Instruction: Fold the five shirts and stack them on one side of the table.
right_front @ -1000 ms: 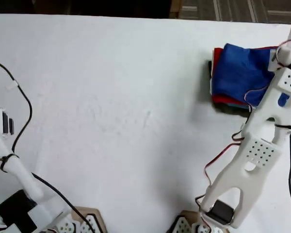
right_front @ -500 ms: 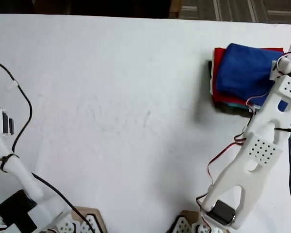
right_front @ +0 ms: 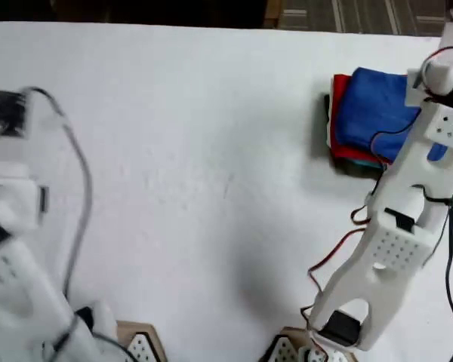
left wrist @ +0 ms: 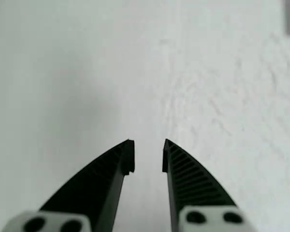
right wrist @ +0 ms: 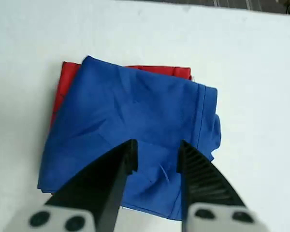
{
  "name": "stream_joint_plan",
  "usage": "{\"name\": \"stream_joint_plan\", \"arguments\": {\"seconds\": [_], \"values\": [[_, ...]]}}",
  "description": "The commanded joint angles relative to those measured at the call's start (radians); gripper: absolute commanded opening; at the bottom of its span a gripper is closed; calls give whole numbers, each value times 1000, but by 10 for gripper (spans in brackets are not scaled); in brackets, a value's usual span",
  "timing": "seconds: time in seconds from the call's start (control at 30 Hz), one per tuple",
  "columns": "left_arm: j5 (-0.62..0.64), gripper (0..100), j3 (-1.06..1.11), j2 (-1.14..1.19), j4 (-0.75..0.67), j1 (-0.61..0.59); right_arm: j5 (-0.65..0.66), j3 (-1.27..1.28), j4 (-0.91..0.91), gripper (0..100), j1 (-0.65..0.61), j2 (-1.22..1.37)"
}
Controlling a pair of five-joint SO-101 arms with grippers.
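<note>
High view: one white worktop [right_front: 211,113], two arms, one stack of folded shirts [right_front: 355,154]. The stack lies at the far right of the worktop, near its right edge. One blue shirt [right_front: 374,113] is on top and one red shirt [right_front: 338,98] directly under it. Thin edges of further layers show at the stack's left and near sides, but their number cannot be told. The stack is close to square, so no clear long axis can be given. The blue shirt sits slightly turned against the red one. The right arm [right_front: 392,241] stretches from the near edge up over the stack's right side. The left arm [right_front: 15,286] is at the near left corner, well apart from the stack.

Left wrist view: the left hand [left wrist: 148,154] hangs over bare worktop [left wrist: 222,72], fingers a small gap apart, nothing between them.

Right wrist view: the right hand [right wrist: 157,157] is over the blue shirt [right wrist: 135,116], fingers apart, nothing clamped. The red shirt [right wrist: 67,77] shows along two sides of the blue one. One stitched hem [right wrist: 199,116] runs across the blue shirt near one end.
</note>
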Motion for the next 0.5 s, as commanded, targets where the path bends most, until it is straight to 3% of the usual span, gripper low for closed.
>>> {"name": "stream_joint_plan", "arguments": {"seconds": [0.0,0.1,0.33,0.47], "values": [[-5,124,183,-133,-72,107,-8,109,25,113,-33,-223],[-3,124,334,-196,-118,157,-9,373,25,36,-70,-440],[0,124,567,-310,-187,255,-9,1186,-21,52,-245,-932],[0,121,690,-407,-186,284,-57,1465,-74,49,-288,-1130]]}}
